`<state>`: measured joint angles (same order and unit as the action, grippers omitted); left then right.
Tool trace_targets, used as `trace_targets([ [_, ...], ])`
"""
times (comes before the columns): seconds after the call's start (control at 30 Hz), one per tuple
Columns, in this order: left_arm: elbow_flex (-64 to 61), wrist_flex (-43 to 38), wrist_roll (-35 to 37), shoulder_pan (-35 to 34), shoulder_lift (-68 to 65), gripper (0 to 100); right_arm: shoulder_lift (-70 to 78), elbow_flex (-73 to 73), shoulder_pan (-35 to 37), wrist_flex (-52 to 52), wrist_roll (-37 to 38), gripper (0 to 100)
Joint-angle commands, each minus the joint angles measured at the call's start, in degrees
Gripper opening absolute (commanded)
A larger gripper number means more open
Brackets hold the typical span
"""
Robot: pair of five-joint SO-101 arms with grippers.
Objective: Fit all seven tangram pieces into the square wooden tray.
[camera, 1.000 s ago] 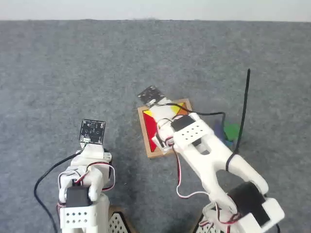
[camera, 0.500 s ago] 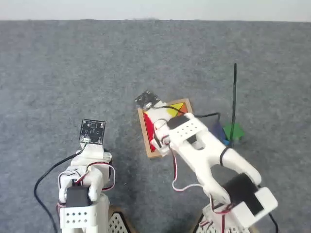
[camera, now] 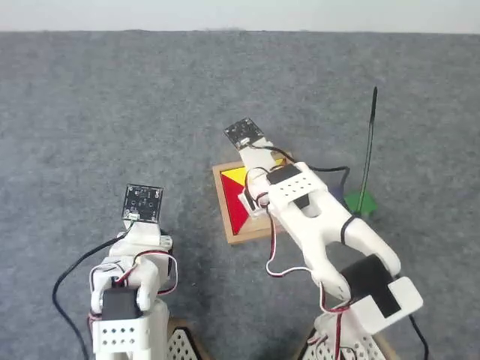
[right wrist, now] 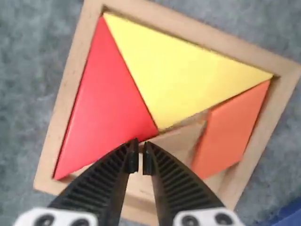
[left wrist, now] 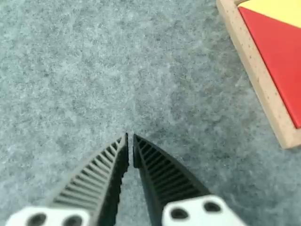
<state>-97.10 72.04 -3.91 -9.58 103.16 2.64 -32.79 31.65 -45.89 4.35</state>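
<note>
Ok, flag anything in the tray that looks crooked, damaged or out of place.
Nothing stands out. The red triangle, yellow triangle and orange piece lie flat and edge to edge in the wooden tray. A green piece sits outside it.

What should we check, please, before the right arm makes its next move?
1. The right end effector is shut and empty above the wooden tray: ok.
2. The red triangle, yellow triangle and orange piece lie inside the tray: ok.
3. All seven pieces fitted: not ok, bare wood shows between them.
4. The green piece lies free on the carpet beside the tray: ok.
5. The left end effector is shut, clear of the tray: ok.
</note>
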Motion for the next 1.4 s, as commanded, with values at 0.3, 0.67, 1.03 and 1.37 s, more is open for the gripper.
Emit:
trace_targets([
  [0.3, 0.57, 0.18, -0.09, 0.26, 0.97, 2, 0.22, 0.00, 3.91, -3.91, -0.09, 3.6],
  [0.67, 0.57, 0.18, -0.09, 0.26, 0.97, 2, -10.68, -2.02, 7.25, -3.74, 2.11, 3.6],
  [1.03, 0.57, 0.18, -0.09, 0.26, 0.97, 2, -13.58, -5.98, -5.49, -3.56, 2.46, 3.6],
  [1.37, 0.57, 0.18, -0.09, 0.26, 0.97, 2, -3.47, -3.43, -4.97, 0.75, 2.73, 3.6],
])
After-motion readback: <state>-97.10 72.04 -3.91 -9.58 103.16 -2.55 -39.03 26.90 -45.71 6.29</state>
